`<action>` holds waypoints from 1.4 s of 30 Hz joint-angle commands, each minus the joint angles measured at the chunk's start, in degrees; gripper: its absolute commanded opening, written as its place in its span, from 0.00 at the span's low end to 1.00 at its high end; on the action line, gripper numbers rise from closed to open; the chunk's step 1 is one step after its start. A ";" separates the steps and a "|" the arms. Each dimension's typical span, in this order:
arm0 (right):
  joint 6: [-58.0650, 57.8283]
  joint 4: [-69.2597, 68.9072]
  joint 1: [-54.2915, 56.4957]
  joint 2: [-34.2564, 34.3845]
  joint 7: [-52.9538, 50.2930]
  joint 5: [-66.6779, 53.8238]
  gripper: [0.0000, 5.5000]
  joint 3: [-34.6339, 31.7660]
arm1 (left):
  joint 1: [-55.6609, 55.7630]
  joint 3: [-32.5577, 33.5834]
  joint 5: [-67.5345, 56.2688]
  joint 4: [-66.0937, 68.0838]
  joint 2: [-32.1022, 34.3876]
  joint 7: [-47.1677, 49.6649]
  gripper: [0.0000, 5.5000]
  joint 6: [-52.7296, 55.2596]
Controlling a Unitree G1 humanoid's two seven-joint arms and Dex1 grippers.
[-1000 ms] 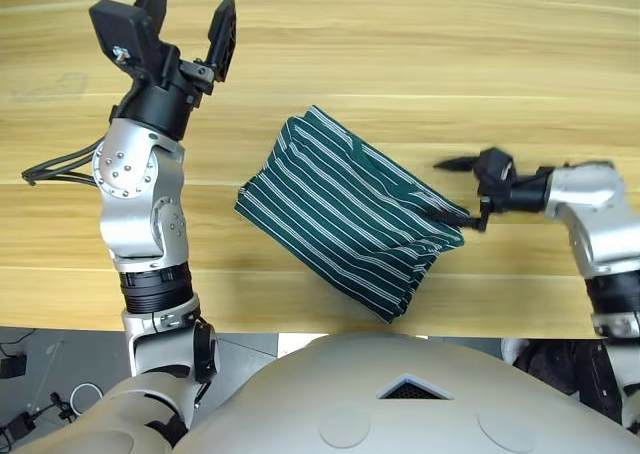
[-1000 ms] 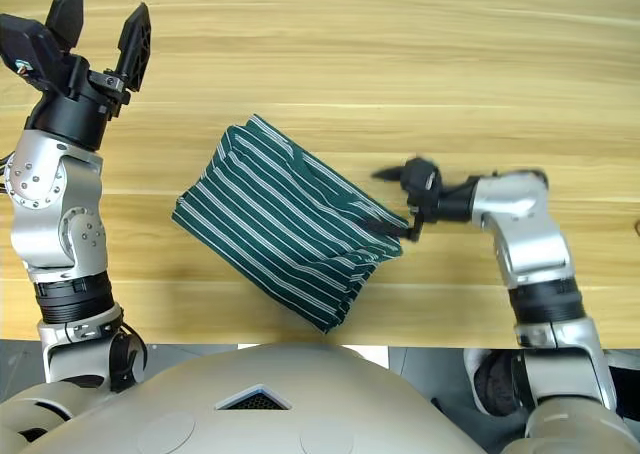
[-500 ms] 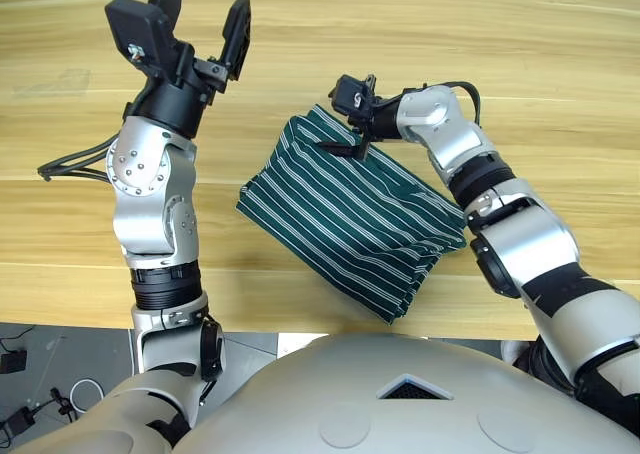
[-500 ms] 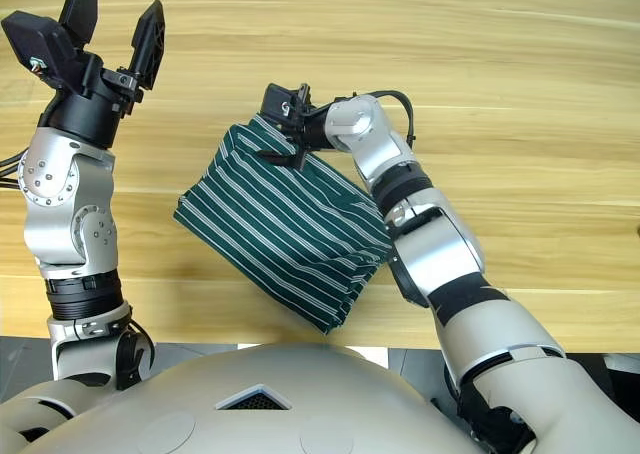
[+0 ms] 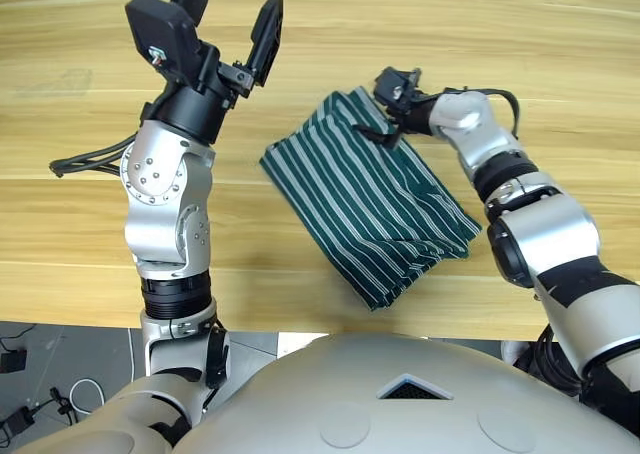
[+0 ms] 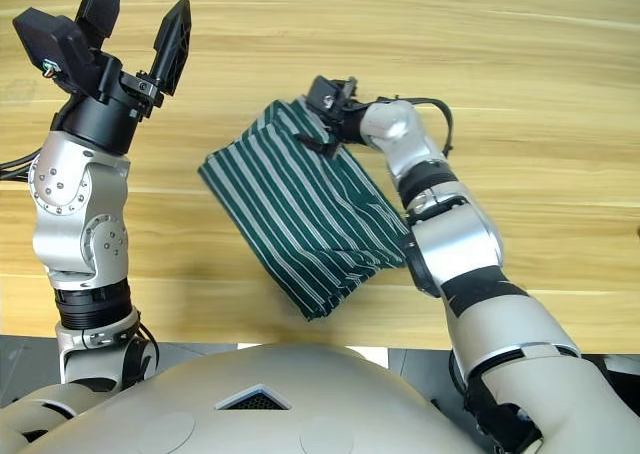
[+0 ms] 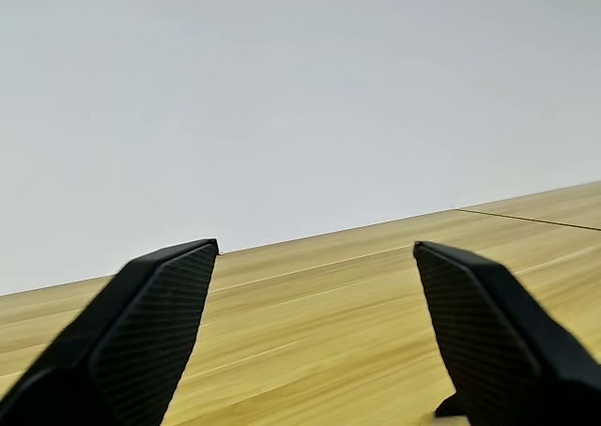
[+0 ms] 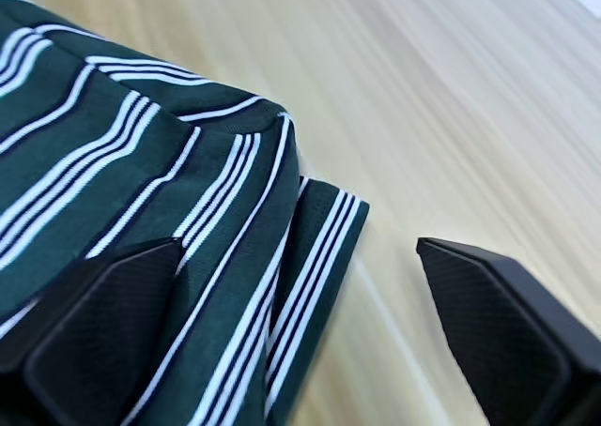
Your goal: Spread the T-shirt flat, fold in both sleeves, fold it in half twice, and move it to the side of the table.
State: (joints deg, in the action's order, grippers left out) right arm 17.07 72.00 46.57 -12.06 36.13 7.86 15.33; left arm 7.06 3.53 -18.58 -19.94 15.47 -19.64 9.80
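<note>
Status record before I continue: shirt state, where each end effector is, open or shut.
T-shirt: folded into a compact block, lying askew on the table, in front of the robot
left end effector: open, raised, to the T-shirt's left, clear of it
right end effector: open, straddling the T-shirt's far corner
grasp: none
left to do: square T-shirt up on the table
</note>
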 commanded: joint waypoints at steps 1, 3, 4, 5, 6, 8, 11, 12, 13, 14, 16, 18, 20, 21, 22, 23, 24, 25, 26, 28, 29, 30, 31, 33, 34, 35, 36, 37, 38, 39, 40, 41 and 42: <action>1.07 -1.66 -6.10 -9.64 1.08 -3.15 0.85 -6.25 | -1.51 0.09 0.67 -1.13 0.60 -0.36 0.70 0.19; 1.87 -3.86 -8.75 -12.98 2.30 -5.19 0.85 -9.24 | -2.51 0.53 0.60 -1.84 0.72 -0.26 0.70 0.25; 2.06 -5.54 -10.42 -14.01 3.08 -6.48 0.85 -10.63 | -2.66 0.38 0.73 -1.77 0.57 -0.20 0.70 0.17; 2.09 -7.28 -11.95 -14.61 3.86 -7.51 0.85 -11.71 | -2.71 0.15 0.88 -1.62 0.41 -0.17 0.70 0.09; 2.13 -9.09 -13.43 -14.79 4.61 -8.43 0.85 -12.62 | -2.75 -0.02 0.97 -1.45 0.25 -0.15 0.70 0.01; 1.58 -12.43 -16.00 -14.44 5.40 -9.91 0.85 -13.97 | -2.75 -0.22 1.10 -1.04 0.14 -0.23 0.70 -0.20; 0.48 -15.72 -18.59 -13.32 5.44 -11.00 0.85 -14.98 | -2.58 -0.19 1.25 -0.35 0.35 -0.48 0.70 -0.47; 0.30 -16.56 -19.08 -12.86 5.32 -11.58 0.85 -15.52 | -2.60 -0.22 1.41 -0.03 0.52 -0.66 0.70 -0.61; 0.15 -17.27 -19.43 -12.51 5.19 -12.04 0.85 -16.04 | -2.54 -0.27 1.54 0.35 0.69 -0.89 0.70 -0.74; 0.19 -18.39 -19.77 -12.16 5.33 -12.90 0.85 -16.77 | -2.59 -0.33 1.79 0.77 0.96 -1.17 0.70 -0.95; 1.19 -22.00 -20.47 -11.39 5.62 -15.63 0.85 -18.88 | -2.78 -0.20 2.61 2.00 1.68 -1.88 0.70 -1.61; 4.43 -28.69 -21.11 -10.85 5.63 -21.41 0.85 -23.72 | -4.70 -0.80 7.07 3.16 5.58 -4.60 0.70 -5.81; 9.02 -35.85 -23.33 -11.65 5.93 -24.97 0.85 -27.24 | -8.05 -1.36 12.50 3.72 11.76 -9.08 0.70 -12.25; 10.55 -39.05 -25.05 -12.29 6.54 -25.70 0.85 -28.04 | -9.59 -1.56 15.56 4.10 14.90 -10.82 0.70 -15.82; 12.58 -41.87 -27.46 -13.63 6.39 -24.41 0.85 -28.31 | -11.92 -2.06 20.49 4.42 19.41 -12.76 0.70 -21.41; 15.07 -44.47 -30.44 -15.71 7.16 -22.72 0.85 -28.33 | -14.66 -2.84 26.20 3.93 24.54 -14.85 0.70 -27.34; 17.66 -46.48 -33.06 -17.86 8.71 -21.11 0.85 -27.88 | -16.85 -3.57 30.51 3.38 28.40 -16.51 0.70 -32.33; 23.20 -47.26 -35.44 -20.83 10.56 -17.84 0.85 -26.74 | -18.87 -4.71 34.02 2.23 31.42 -18.03 0.70 -36.64; 28.36 -47.12 -37.02 -23.43 12.18 -14.74 0.85 -25.41 | -20.19 -5.78 36.69 1.22 33.18 -18.72 0.70 -39.94; 41.15 -45.14 -39.25 -28.94 14.64 -7.04 0.85 -21.88 | -20.68 -9.26 41.50 -0.17 34.66 -19.10 0.70 -46.21; 48.16 -43.03 -39.61 -31.47 15.16 -2.40 0.85 -20.20 | -19.97 -10.73 43.82 -0.14 34.70 -18.74 0.70 -48.79; 53.94 -40.08 -39.37 -33.44 15.25 0.84 0.85 -18.77 | -18.84 -12.02 45.94 0.54 34.22 -17.98 0.70 -50.85; 58.52 -37.16 -38.49 -34.95 14.84 3.86 0.85 -17.51 | -17.91 -12.81 47.95 1.47 33.71 -16.97 0.70 -52.54; 66.64 -30.75 -36.34 -37.60 13.24 10.33 0.85 -16.70 | -15.72 -14.40 53.60 5.50 32.86 -13.59 0.70 -56.69; 69.65 -28.18 -35.35 -38.41 12.21 13.17 0.85 -16.58 | -15.03 -14.92 56.10 7.53 32.67 -11.83 0.70 -58.36; 72.23 -25.48 -34.55 -38.87 10.89 16.04 0.85 -16.92 | -14.40 -15.52 58.90 10.07 32.45 -9.45 0.70 -60.02; 73.94 -23.62 -34.15 -39.20 9.48 18.98 0.85 -17.34 | -13.90 -16.13 61.32 12.30 32.17 -7.23 0.70 -61.31; 74.85 -22.52 -34.09 -39.49 7.89 21.59 0.85 -17.66 | -13.34 -16.69 63.05 14.11 31.73 -5.18 0.70 -62.37; 75.29 -21.88 -34.02 -39.77 6.03 24.02 0.85 -17.83 | -12.84 -17.23 64.08 15.59 31.26 -3.49 0.70 -63.05; 75.41 -21.73 -34.10 -40.04 4.13 26.21 0.85 -17.62 | -12.26 -17.75 65.46 16.75 30.73 -1.74 0.70 -63.68; 75.42 -21.98 -34.47 -40.32 1.92 28.32 0.85 -17.22 | -11.57 -18.42 66.15 18.01 30.08 -0.44 0.70 -64.05; 75.42 -22.18 -34.78 -40.49 -0.18 30.28 0.85 -16.77 | -10.74 -19.19 67.21 19.10 29.39 0.81 0.70 -64.27; 75.42 -22.38 -34.78 -40.47 -2.21 31.78 0.85 -16.38 | -10.14 -19.87 67.83 19.88 28.89 1.81 0.70 -64.30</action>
State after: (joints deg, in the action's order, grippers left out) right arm 92.12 50.04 11.61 -51.31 36.86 36.95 -1.68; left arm -4.49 -14.88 47.07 -1.83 45.18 -18.96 -54.38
